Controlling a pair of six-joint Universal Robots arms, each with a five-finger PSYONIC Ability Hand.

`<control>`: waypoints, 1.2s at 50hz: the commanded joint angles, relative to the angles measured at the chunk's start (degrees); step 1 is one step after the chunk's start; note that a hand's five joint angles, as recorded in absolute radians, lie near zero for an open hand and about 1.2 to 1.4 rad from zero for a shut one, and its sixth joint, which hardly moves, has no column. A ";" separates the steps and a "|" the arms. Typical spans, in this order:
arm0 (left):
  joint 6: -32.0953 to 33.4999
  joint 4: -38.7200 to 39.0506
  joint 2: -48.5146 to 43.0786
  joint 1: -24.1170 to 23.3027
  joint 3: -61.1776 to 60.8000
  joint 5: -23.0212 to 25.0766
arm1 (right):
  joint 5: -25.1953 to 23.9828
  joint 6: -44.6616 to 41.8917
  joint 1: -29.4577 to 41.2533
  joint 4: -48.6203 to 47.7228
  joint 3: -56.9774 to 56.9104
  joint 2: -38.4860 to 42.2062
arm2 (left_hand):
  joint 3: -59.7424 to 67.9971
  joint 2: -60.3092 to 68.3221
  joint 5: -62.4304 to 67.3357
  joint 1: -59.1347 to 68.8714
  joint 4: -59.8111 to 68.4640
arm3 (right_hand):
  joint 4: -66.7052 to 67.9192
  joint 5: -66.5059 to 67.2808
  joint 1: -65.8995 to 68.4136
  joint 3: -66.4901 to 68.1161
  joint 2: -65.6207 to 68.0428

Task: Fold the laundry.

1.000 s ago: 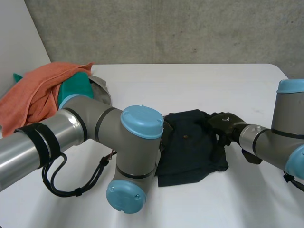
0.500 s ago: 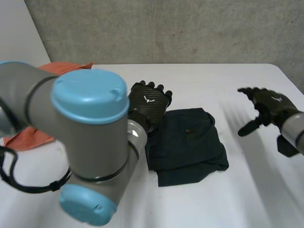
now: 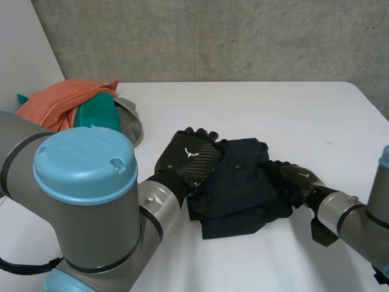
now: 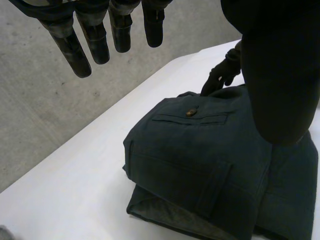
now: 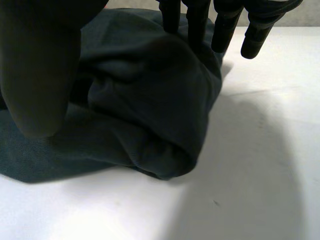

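Observation:
A dark folded garment [image 3: 242, 185] with a buttoned pocket lies at the middle of the white table [image 3: 273, 109]. My left hand [image 3: 188, 159] is over its left edge, open. In the left wrist view its straight fingers [image 4: 95, 45] hang above the garment [image 4: 190, 160] without touching it. My right hand [image 3: 295, 179] sits at the garment's right edge, open. In the right wrist view its straight fingers [image 5: 197, 20] rest against the bulging fold of the garment [image 5: 140, 100], with the thumb over the cloth. The right hand [image 4: 220, 77] also shows beyond the garment in the left wrist view.
A pile of laundry lies at the back left of the table: an orange towel [image 3: 58, 100], a teal piece [image 3: 96, 112] and a grey cloth [image 3: 129, 118]. A concrete wall stands behind the table. My left arm's big joint [image 3: 85, 176] fills the near left.
The right hand swung out to the right off the garment and has come back to its right edge. The left hand has moved from the garment's far left corner to above its left edge.

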 commanded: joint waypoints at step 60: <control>-4.44 1.49 -0.29 -0.10 6.10 9.47 | 26.09 -6.64 -19.33 12.83 -92.92 53.12 | 1.16 1.51 0.28 1.95 1.54 | 67.46 67.55 70.64 67.53 69.05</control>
